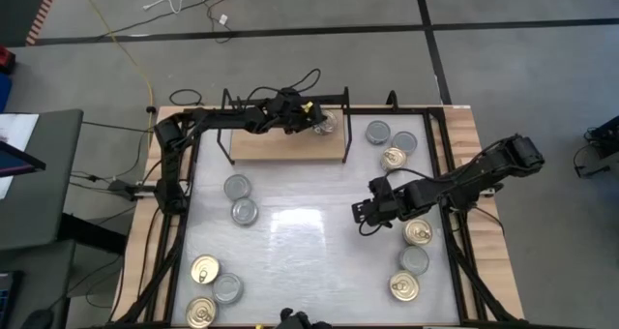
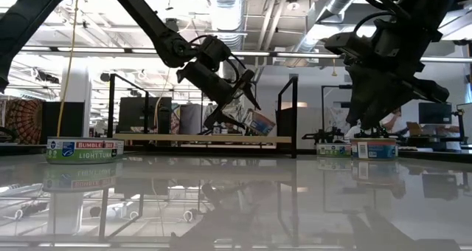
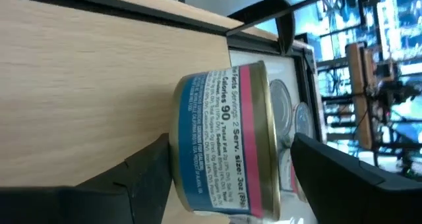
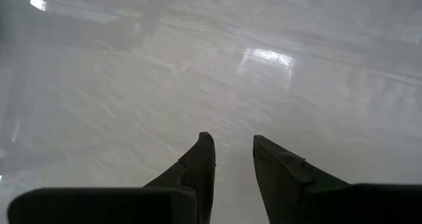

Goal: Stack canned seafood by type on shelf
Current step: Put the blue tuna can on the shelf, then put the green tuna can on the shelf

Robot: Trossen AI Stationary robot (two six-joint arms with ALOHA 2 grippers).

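Note:
One can of the canned seafood (image 3: pixel 224 151), with a blue and pink label and a gold rim, sits tilted (image 2: pixel 262 123) over the right end of the shelf (image 1: pixel 280 145), a light wooden board in a black wire frame at the table's far side. My left gripper (image 1: pixel 324 123) stands open around this can, one finger on each flat end. Whether the can's lower rim rests on the board, I cannot tell. My right gripper (image 1: pixel 360 211) hangs over the bare middle of the table, its fingers (image 4: pixel 204 158) a little apart with nothing between them. My left gripper has one finger (image 3: pixel 148 168) against the can's bottom end (image 3: pixel 179 151). The other finger (image 3: pixel 330 165) stands off the gold top with a gap showing. The fingers come slanting down from the table's left, rolled so one lies below the can and one above. The can lies tilted.
Loose cans lie on the white table: three at the far right (image 1: pixel 392 143), two at the left middle (image 1: pixel 240 198), three at the near left (image 1: pixel 208 290), three at the near right (image 1: pixel 414 261). Black frame rails (image 1: pixel 450 174) run along both sides of the table.

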